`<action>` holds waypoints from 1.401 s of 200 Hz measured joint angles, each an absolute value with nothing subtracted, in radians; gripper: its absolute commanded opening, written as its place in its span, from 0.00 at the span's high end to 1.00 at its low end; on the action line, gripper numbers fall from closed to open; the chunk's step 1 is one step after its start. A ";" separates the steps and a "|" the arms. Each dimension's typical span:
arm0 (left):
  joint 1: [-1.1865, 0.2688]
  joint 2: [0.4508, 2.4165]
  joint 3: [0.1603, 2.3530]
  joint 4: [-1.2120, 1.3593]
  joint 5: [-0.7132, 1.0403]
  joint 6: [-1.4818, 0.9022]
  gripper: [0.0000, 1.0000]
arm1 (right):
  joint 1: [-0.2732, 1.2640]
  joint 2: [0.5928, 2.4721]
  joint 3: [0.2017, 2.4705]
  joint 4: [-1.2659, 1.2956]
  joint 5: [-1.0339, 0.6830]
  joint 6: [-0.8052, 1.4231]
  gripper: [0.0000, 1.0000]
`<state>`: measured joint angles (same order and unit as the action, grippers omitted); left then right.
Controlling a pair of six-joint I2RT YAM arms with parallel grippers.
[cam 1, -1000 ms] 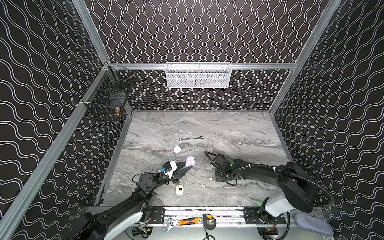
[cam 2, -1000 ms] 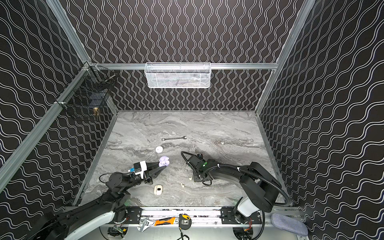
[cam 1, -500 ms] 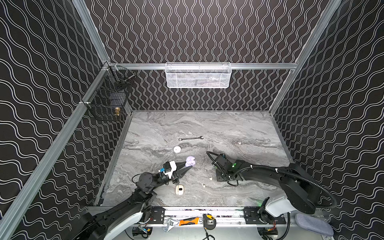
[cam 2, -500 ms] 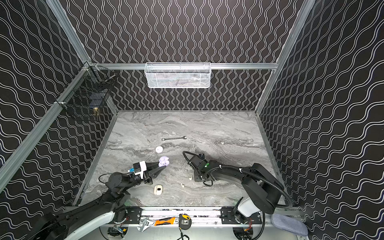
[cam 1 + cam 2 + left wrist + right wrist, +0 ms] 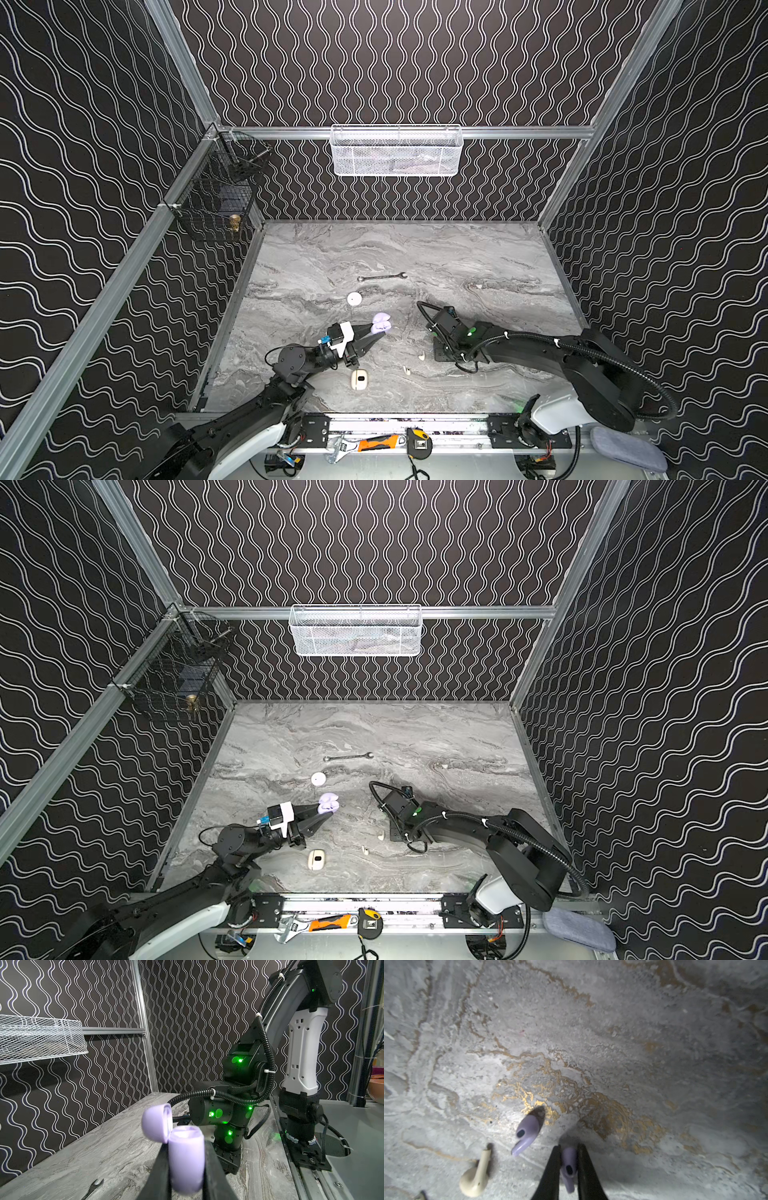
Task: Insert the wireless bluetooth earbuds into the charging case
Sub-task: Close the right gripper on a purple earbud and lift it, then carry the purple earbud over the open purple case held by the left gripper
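Note:
My left gripper (image 5: 186, 1144) is shut on the lavender charging case (image 5: 186, 1159), held above the table with its lid (image 5: 155, 1121) open; both top views show the case (image 5: 381, 323) (image 5: 328, 802) left of centre. My right gripper (image 5: 569, 1147) points down at the table, shut on a lavender earbud (image 5: 569, 1167). A second lavender earbud (image 5: 527, 1132) and a cream earbud (image 5: 475, 1178) lie loose beside it. In a top view the cream earbud (image 5: 422, 356) and a white one (image 5: 406, 370) lie left of the right wrist, which hides the fingers.
A closed cream case (image 5: 359, 379) lies near the front edge, and a white round disc (image 5: 354, 298) and a steel wrench (image 5: 382, 276) lie farther back. A tiny white piece (image 5: 479, 286) lies at the right. A white mesh basket (image 5: 397, 149) and a black wire basket (image 5: 220, 199) hang on the walls.
My right gripper has closed on the lavender earbud at the table. The left arm has held still with the open case.

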<state>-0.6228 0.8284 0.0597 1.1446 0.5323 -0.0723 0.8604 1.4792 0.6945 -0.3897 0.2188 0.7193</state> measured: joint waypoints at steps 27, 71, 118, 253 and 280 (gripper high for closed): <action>-0.623 0.843 0.054 1.176 0.536 -0.075 1.00 | 0.857 1.433 0.664 -0.383 0.199 0.743 0.90; -0.623 0.830 0.052 1.177 0.535 -0.075 1.00 | 0.858 1.287 0.649 -0.391 0.218 0.771 0.91; -0.623 0.866 0.043 1.210 0.535 -0.075 1.00 | 0.859 1.108 0.704 -0.421 0.264 0.774 0.94; -0.623 0.875 0.020 1.301 0.546 -0.080 1.00 | 1.092 0.897 0.753 0.072 0.219 0.596 0.99; -0.623 0.880 0.012 1.316 0.547 -0.084 1.00 | 1.171 0.914 0.719 0.251 0.220 0.538 0.90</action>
<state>-0.6228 0.8803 0.0124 1.3163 0.5468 -0.0841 1.1713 0.9138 0.7189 0.2508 0.2199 0.5381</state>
